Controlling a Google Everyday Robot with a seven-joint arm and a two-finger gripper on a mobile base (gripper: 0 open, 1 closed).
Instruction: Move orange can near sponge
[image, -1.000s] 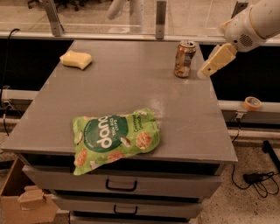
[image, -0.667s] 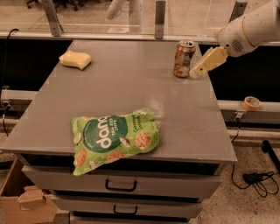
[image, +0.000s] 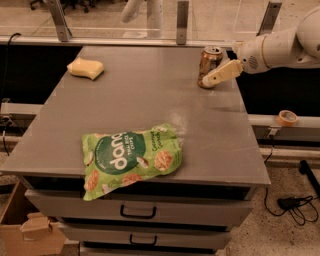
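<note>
Far right on the table (image: 150, 95), the silver-topped orange can (image: 210, 62) touches the gripper (image: 214, 78), grip unclear.

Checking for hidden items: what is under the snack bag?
The bag lies on the table, its lower corner overhanging the front edge; whatever is beneath it is covered. The tool is at the far right, by the can.

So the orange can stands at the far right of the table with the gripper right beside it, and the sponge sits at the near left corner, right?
Not quite. The camera view shows the sponge at the far left corner of the table, not the near one. The rest holds: the orange can stands at the far right, the gripper right beside it.
</note>
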